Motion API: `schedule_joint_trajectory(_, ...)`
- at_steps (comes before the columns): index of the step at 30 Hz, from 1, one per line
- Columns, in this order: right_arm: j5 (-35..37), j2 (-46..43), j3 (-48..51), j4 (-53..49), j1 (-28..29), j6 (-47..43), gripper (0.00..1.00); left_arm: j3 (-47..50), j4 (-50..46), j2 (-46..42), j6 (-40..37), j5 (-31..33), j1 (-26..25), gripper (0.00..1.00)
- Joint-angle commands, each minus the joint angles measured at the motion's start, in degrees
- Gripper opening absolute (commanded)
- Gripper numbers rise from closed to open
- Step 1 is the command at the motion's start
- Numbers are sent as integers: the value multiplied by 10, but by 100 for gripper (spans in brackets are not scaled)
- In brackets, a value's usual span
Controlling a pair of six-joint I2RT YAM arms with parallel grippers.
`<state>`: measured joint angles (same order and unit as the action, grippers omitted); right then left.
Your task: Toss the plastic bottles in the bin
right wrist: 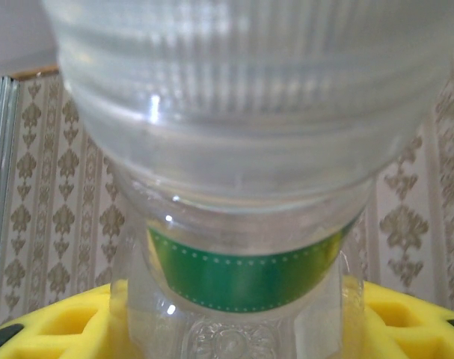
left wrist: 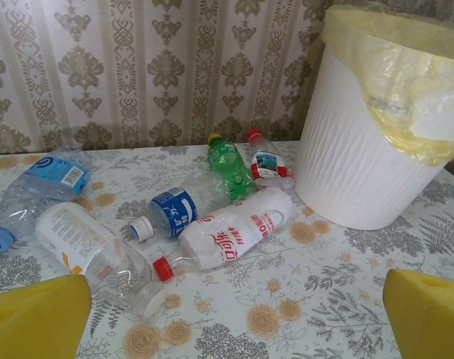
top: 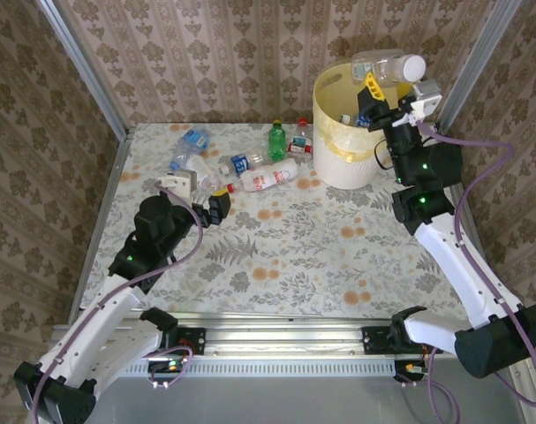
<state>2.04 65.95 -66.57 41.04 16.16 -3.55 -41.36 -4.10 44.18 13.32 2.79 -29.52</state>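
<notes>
— One bottle (top: pixel 387 66) is pinched in the right claw (top: pixel 393 84); clear, green band; it hangs over the bin (top: pixel 338 159) at the table's (top: pixel 320 256) far right corner.
— And the left claw (top: pixel 197 194)?
— Spread wide, holding nothing; well above the table's left part, near the other bottles (top: pixel 268 177) lying along the far edge; green one (top: pixel 276 140) among them.

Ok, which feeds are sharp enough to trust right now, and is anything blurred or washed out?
Right wrist: the held clear bottle sits so close that its ribbed body is blurred, with small glints; its green label is sharper. Left wrist: evenly lit and sharp on the lying bottles, only the yellow fingers soft. Top external: clear, the white bin bright but readable.
</notes>
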Motion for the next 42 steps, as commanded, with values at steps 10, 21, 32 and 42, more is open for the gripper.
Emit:
schedule_joint_trajectory(10,40,14,-30,-44,-20,2,38,-19,16,28,36,-4,27,100)
schedule_joint_trajectory(21,-92,235,-344,-553,-119,178,90,-34,-24,34,50,-20,65,100)
schedule_joint_trajectory(32,-198,179,-326,-556,-123,205,100,-40,-52,95,112,-58,109,100)
schedule_joint_trajectory(42,-270,109,-268,-565,-118,201,100,-100,-128,199,163,-36,135,100)
